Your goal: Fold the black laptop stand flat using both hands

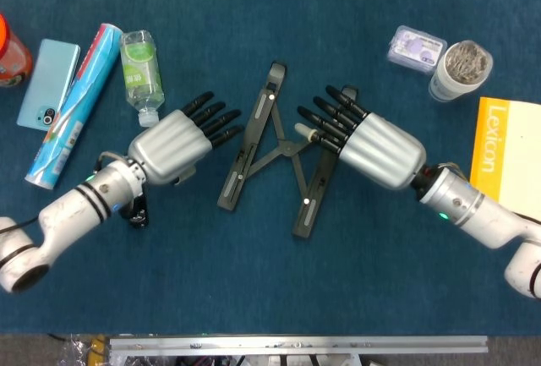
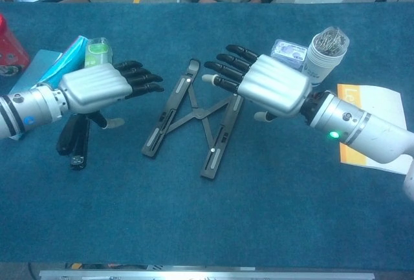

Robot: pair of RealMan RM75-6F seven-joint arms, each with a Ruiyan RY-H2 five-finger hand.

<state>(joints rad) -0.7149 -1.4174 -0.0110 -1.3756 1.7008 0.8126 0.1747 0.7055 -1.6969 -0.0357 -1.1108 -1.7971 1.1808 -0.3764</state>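
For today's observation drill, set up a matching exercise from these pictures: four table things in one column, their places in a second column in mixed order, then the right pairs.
Things:
1. stand
2. bottle
3. stapler
4. cup

Places:
A. beside the yellow book
B. between the left hand and right hand
C. partly under the left arm
D. next to the blue tube

Pairs: 1-B, 2-D, 3-C, 4-A

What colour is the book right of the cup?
Yellow book with white lettering; clearest in the head view.
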